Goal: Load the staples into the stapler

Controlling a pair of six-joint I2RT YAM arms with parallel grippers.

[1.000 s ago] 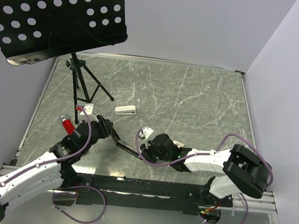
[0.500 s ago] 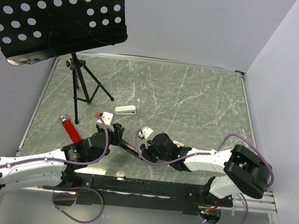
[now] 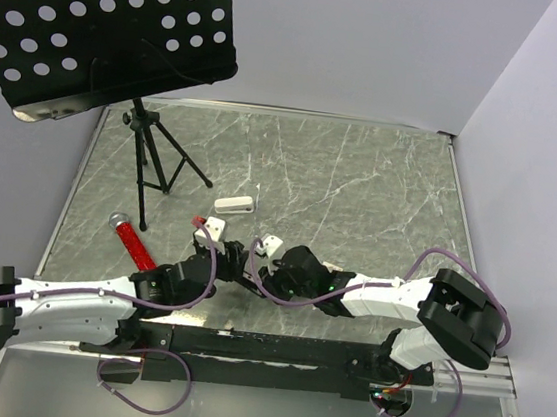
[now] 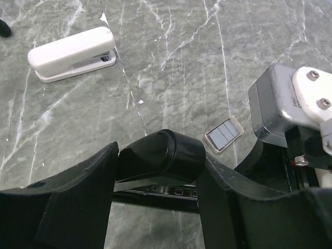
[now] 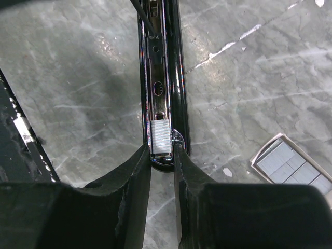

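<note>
A black stapler (image 3: 239, 271) lies open between my two grippers near the table's front. My left gripper (image 3: 221, 252) (image 4: 160, 156) has the stapler's rounded black lid (image 4: 171, 155) between its fingers, touching both; the metal magazine shows below it. My right gripper (image 3: 259, 275) (image 5: 162, 153) is shut on a silver strip of staples (image 5: 161, 136) that sits in the front end of the magazine channel (image 5: 158, 78). A small pale box with grey staples (image 4: 224, 134) (image 5: 293, 166) lies flat on the table beside the stapler; the top view shows only part of it.
A white stapler (image 3: 234, 204) (image 4: 72, 46) lies further back. A red cylinder (image 3: 134, 242) rests behind my left arm. A black music stand (image 3: 109, 18) on a tripod (image 3: 152, 169) fills the back left. The right wrist housing (image 4: 290, 104) sits close to my left fingers.
My left gripper has slid right toward the right gripper, bringing the stapler's lid along. The right arm has stayed still.
</note>
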